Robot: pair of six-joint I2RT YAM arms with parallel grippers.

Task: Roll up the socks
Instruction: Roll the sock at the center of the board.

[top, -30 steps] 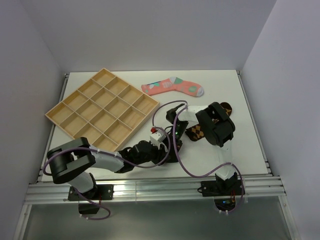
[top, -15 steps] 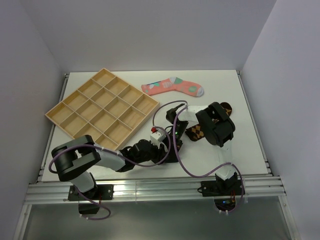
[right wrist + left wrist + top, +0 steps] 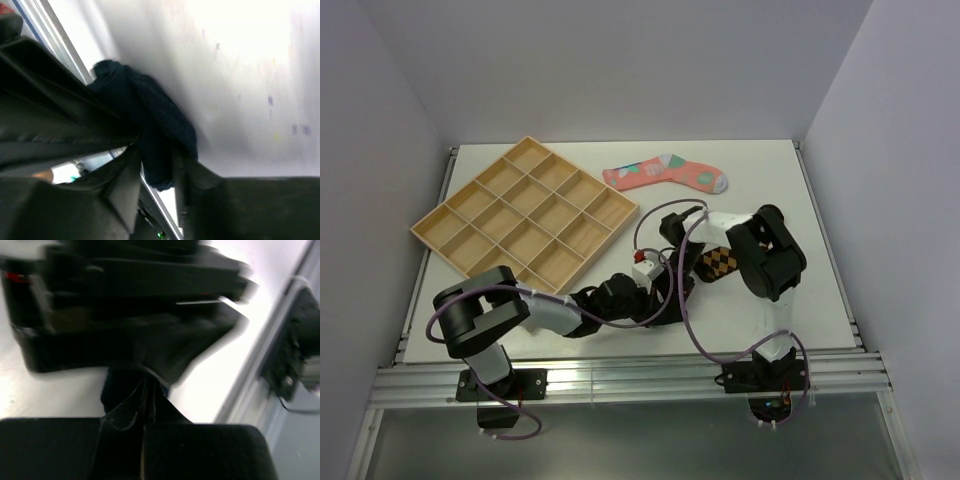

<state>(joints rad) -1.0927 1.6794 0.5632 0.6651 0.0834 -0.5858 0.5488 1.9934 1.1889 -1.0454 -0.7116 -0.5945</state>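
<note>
The dark navy sock (image 3: 150, 115) is bunched between the fingers of my right gripper (image 3: 157, 160), which is opening just above the table. My left gripper (image 3: 146, 387) is shut, its tips pinching the same navy sock (image 3: 117, 392). In the top view the two grippers meet at the table's front middle, left (image 3: 658, 300) and right (image 3: 672, 276), and hide the navy sock. The brown-and-orange diamond sock (image 3: 715, 262) lies just right of them, partly under the right arm. The pink sock (image 3: 665, 175) with teal and white patches lies flat at the back.
A wooden tray (image 3: 525, 220) with many compartments sits at the back left. Cables (image 3: 680, 320) loop over the grippers. The metal rail (image 3: 620, 375) runs along the table's near edge, in front of the left gripper.
Both grippers have shifted a little to the right together. The right arm's elbow swung right and now covers less of the brown diamond sock.
</note>
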